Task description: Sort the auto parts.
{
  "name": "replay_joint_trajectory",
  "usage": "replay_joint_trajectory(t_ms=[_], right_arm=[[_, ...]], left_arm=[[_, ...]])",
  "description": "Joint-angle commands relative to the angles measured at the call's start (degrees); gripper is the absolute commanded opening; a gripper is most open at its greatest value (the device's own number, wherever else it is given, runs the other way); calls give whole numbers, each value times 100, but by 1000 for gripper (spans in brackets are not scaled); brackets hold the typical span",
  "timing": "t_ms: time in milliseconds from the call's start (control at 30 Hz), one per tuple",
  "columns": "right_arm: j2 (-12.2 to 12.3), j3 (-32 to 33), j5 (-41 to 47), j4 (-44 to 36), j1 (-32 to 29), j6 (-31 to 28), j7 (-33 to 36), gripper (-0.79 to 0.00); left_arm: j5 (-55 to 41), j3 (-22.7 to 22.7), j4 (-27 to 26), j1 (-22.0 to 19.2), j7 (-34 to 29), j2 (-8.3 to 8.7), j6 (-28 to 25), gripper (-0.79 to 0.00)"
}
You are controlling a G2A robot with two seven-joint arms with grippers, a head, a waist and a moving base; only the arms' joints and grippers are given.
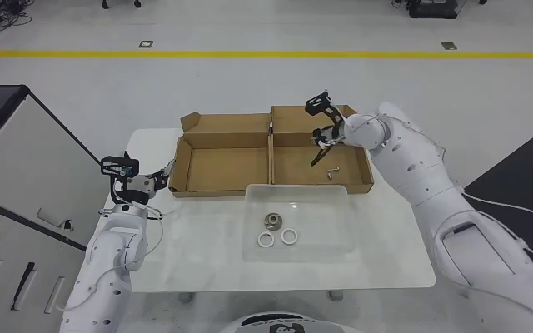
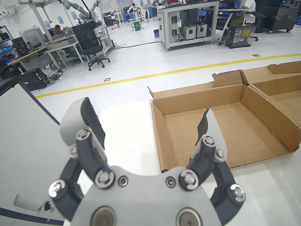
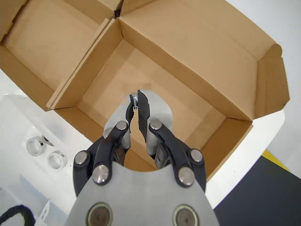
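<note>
a: left box [image 1: 221,162] and right box [image 1: 291,162] sit side by side, clear tray [image 1: 321,212] in front. my left gripper [image 2: 146,105] hangs wide open by the left box, holding nothing.

b: and the right gripper [image 3: 135,98]?

a: above the right box, pinched shut on a bolt [image 3: 134,101] at the very fingertips. thin grip, i reckon: it could twist loose and bounce over the shared wall into the wrong box.

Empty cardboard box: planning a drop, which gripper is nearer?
Left. The left gripper sits beside the empty box; the right gripper, holding a screw, hangs over the neighbouring box.
</note>
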Motion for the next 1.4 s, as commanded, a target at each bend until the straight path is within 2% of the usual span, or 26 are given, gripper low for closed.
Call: replay_joint_trajectory(t_ms=[0, 233, 500, 1267, 1367], right_arm=[[-62, -129, -92, 202, 35, 80, -57, -785], [-213, -383, -390, 867, 141, 323, -161, -785], [-275, -491, -849, 1378, 241, 517, -185, -785], [-518, -604, -1084, 2089, 247, 515, -290, -785], [-547, -602, -1088, 2148, 259, 498, -311, -760]], left_arm=[[0, 0, 0, 0, 0, 0, 0, 0], [0, 0, 0, 0, 0, 0, 0, 0], [0, 0, 0, 0, 0, 0, 0, 0], [0, 0, 0, 0, 0, 0, 0, 0], [0, 0, 0, 0, 0, 0, 0, 0]])
